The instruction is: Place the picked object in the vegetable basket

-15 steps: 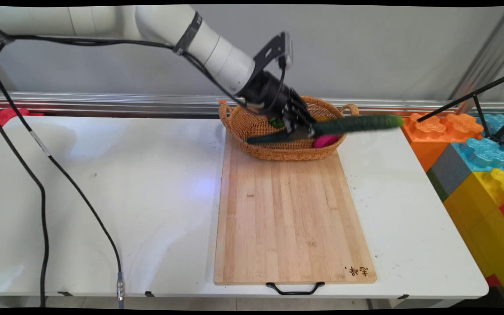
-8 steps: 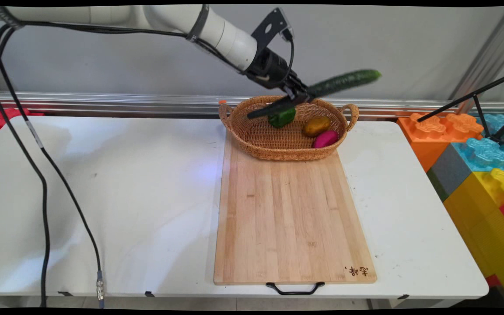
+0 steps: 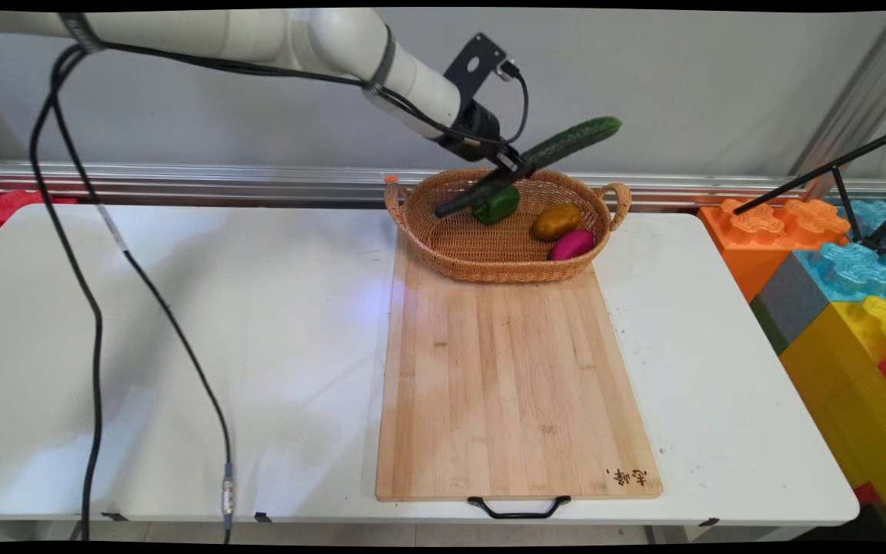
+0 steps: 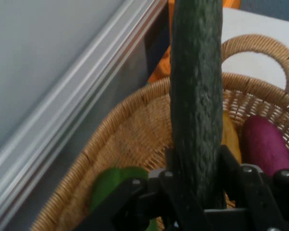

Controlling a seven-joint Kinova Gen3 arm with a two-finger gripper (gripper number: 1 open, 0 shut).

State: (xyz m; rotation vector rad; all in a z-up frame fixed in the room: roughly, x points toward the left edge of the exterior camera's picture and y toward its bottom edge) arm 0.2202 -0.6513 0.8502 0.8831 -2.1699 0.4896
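My gripper is shut on a long dark green cucumber, held tilted above the back of a wicker basket. The cucumber's right end points up toward the wall and its left end hangs over the basket. In the hand view the cucumber runs up the middle between the fingers, with the basket below. In the basket lie a green pepper, a yellow-brown potato and a magenta vegetable.
The basket stands on the far end of a long wooden cutting board with a black handle at the near edge. Large coloured building blocks are stacked to the right of the table. Black cables hang at the left.
The gripper has lowered the cucumber over the basket and shifted it slightly left; its right end now tilts upward. The pepper and potato are uncovered.
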